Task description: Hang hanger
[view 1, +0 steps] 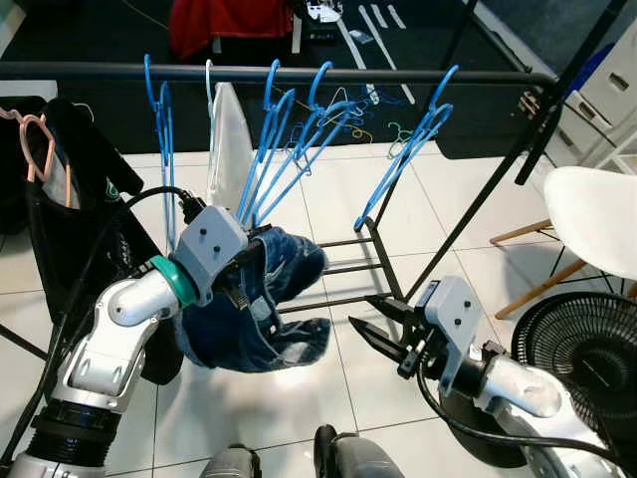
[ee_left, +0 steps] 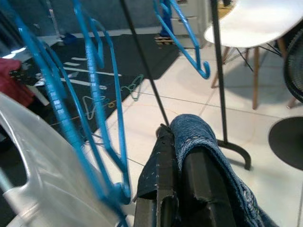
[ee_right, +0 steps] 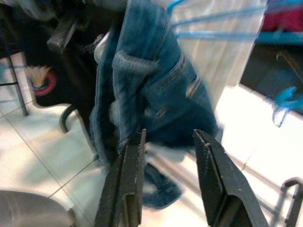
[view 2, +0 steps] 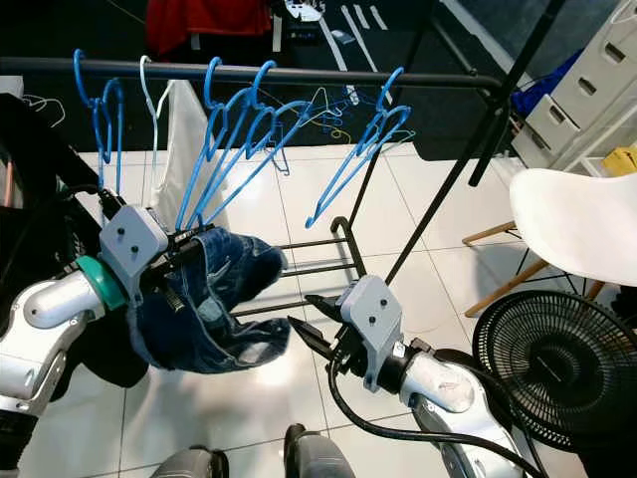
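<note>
We see a black rail (view 1: 299,72) running across the top of the head view, with several blue hangers (view 1: 299,149) hooked along it from left of centre to right of centre. A white cloth (view 1: 229,139) hangs among them, and a pink hanger (view 1: 40,139) sits at the far left over dark clothes.

At centre left, our left gripper (view 2: 184,257) is pressed together on denim jeans (view 1: 264,309), which drape over its fingers (ee_left: 165,184) and bunch below the rail, just under the blue hangers. In the left wrist view the blue hanger arms pass close beside the fingers, but we cannot tell whether any hanger is caught inside the jeans.

At lower centre, our right gripper (view 1: 383,329) points toward the jeans with its fingers (ee_right: 215,179) spread and nothing between them; the wrist view has the denim just ahead of the tips, apart from them.

The rack's lower bars (view 1: 348,264) cross the white tiled floor (view 1: 328,398) behind the jeans. A white chair (view 1: 592,219) stands at the right edge, with a black fan (view 1: 582,349) below it.
</note>
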Motion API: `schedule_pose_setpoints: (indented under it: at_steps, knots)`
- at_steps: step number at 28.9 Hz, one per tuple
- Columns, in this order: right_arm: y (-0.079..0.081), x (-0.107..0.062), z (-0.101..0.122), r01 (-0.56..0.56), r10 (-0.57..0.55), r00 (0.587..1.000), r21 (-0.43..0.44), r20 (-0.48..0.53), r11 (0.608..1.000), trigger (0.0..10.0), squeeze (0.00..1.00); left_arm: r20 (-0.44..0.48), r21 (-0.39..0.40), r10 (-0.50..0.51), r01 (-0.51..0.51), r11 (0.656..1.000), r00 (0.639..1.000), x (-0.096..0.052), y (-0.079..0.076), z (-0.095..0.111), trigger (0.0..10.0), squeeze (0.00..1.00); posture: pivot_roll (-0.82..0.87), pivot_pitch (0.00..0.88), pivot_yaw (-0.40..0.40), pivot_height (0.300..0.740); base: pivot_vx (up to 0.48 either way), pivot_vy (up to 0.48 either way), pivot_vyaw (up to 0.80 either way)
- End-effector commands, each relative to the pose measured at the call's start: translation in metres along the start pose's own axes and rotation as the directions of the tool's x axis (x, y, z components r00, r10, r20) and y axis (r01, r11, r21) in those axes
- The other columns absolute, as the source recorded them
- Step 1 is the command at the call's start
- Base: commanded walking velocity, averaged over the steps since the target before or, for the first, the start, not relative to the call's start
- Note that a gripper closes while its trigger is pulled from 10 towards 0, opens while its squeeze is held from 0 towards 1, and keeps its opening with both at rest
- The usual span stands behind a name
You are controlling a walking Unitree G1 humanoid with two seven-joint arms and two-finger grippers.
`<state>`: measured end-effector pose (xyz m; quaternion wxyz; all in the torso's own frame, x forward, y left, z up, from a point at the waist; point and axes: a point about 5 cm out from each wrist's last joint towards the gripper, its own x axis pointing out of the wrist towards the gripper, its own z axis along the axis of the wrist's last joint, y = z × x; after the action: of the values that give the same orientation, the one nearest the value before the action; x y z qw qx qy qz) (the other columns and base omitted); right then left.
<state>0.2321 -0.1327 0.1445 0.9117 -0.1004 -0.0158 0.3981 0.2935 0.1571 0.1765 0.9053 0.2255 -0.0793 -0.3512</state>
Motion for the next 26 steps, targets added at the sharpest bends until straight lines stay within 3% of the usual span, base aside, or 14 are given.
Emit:
schedule_pose_setpoints:
  at_steps: [1,8,12,18,19,20,23,24,25,26]
  knots:
    - [-0.005,0.000,0.001,0.041,-0.041,0.999,-0.036,0.004,0.998,10.0,0.00,0.051,0.001,-0.045,0.045,0.999,0.998,0.002,-0.004,0.010,10.0,0.00,-0.07,0.078,-0.018,0.733,0.000,0.000,0.00]
    - [-0.028,0.011,0.020,0.210,-0.196,0.974,-0.132,0.112,0.969,10.0,0.00,0.104,-0.082,-0.087,0.095,0.992,0.991,-0.006,-0.021,0.018,10.0,0.00,-0.05,0.083,-0.035,0.733,0.000,0.000,0.00]
    - [-0.025,0.020,0.018,0.197,-0.189,0.975,-0.060,0.120,0.979,10.0,0.00,0.204,-0.152,-0.029,0.061,0.987,0.979,-0.006,-0.018,0.037,10.0,0.00,-0.03,0.084,-0.037,0.733,0.000,0.000,0.00]
    - [-0.016,0.029,0.017,0.165,-0.163,0.978,0.001,0.130,0.986,10.0,0.00,0.242,-0.155,-0.013,0.052,0.987,0.970,-0.002,-0.016,0.046,10.0,0.00,-0.02,0.082,-0.034,0.733,0.000,0.000,0.00]
    - [-0.007,0.033,0.019,0.115,-0.117,0.984,0.028,0.135,0.993,10.0,0.31,0.248,-0.151,-0.005,0.044,0.988,0.969,0.002,-0.015,0.047,10.0,0.00,-0.02,0.082,-0.035,0.733,0.000,0.000,0.00]
    - [0.009,0.034,0.018,0.015,-0.019,0.993,0.033,0.115,0.999,10.0,0.41,0.248,-0.138,-0.002,0.037,0.990,0.969,0.008,-0.017,0.046,10.0,0.00,-0.03,0.082,-0.035,0.733,0.000,0.000,0.00]
    - [0.015,0.032,0.015,-0.027,0.026,0.996,0.016,0.091,0.999,10.0,0.41,0.251,-0.134,-0.007,0.042,0.990,0.968,0.011,-0.018,0.047,10.0,0.00,-0.03,0.082,-0.035,0.733,0.000,0.000,0.00]
    - [0.018,0.029,0.010,-0.055,0.056,0.997,-0.013,0.061,0.998,10.0,0.34,0.262,-0.139,-0.016,0.054,0.989,0.965,0.011,-0.019,0.049,10.0,0.00,-0.04,0.083,-0.035,0.733,0.000,0.000,0.00]
    - [0.021,0.028,0.006,-0.081,0.082,0.996,-0.041,0.035,0.996,10.0,0.00,0.269,-0.143,-0.024,0.064,0.988,0.963,0.011,-0.020,0.051,10.0,0.00,-0.04,0.085,-0.036,0.733,0.000,0.000,0.00]
    - [0.022,0.027,0.003,-0.093,0.095,0.995,-0.058,0.021,0.994,10.0,0.00,0.273,-0.146,-0.028,0.070,0.987,0.962,0.010,-0.021,0.052,10.0,0.00,-0.04,0.085,-0.036,0.733,0.000,0.000,0.00]
